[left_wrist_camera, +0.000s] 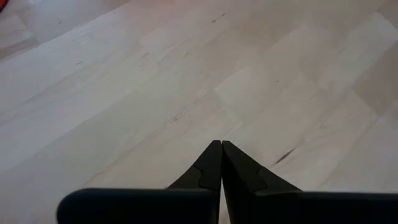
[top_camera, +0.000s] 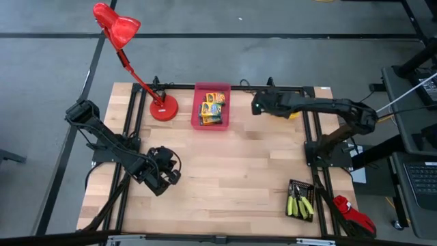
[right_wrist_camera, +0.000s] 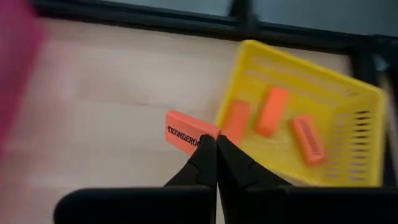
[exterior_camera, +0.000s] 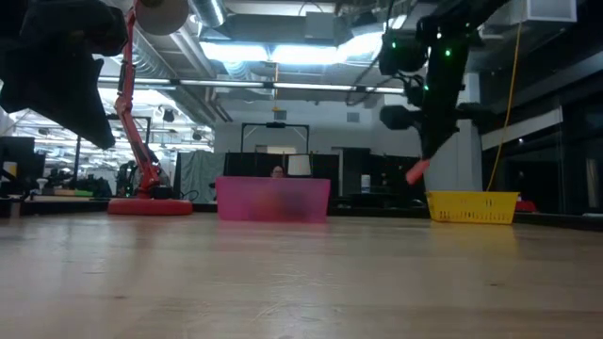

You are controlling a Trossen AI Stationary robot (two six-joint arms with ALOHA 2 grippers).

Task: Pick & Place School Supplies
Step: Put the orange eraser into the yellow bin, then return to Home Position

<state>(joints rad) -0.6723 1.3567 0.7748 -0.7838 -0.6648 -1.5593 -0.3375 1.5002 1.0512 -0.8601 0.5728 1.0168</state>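
While the right end effector point(right_wrist_camera: 216, 142) pinches one orange piece point(right_wrist_camera: 184, 135), three more orange pieces point(right_wrist_camera: 272, 111) lie in the yellow bin point(right_wrist_camera: 348, 93) just beyond it; the left end effector point(left_wrist_camera: 221, 147) hovers pressed together, empty.

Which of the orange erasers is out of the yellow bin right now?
The one printed TICONDEROGA, pinched in the right hand beside the yellow bin. The other three lie loose inside the bin.

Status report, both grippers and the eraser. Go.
Right gripper shut on orange eraser, beside yellow bin holding three more. Left gripper shut, empty, over bare table. Nothing in the way.
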